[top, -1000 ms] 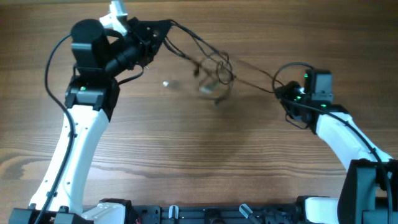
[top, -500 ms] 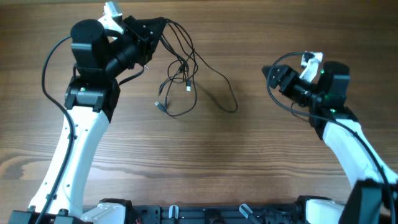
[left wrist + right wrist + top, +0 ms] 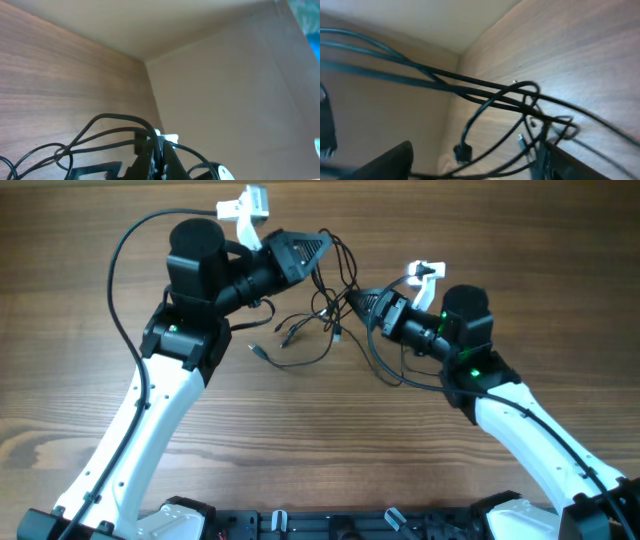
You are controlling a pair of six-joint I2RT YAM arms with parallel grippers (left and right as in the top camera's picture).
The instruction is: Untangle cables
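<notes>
Cables (image 3: 325,310) loop loosely overhead; left wrist alone shows jaws pinching them.

Matt wood-grain table (image 3: 320,440); thin, smooth, black plastic-sheathed cables (image 3: 327,310)

Overhead straight down on table (image 3: 300,460); both wrist views close, tilted sideways, sharing cables (image 3: 485,95) (blurred).

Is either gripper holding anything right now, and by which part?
Left gripper shut on the cables, pinching several strands together at the bunch's far end. Right gripper open, gripping nothing.
</notes>
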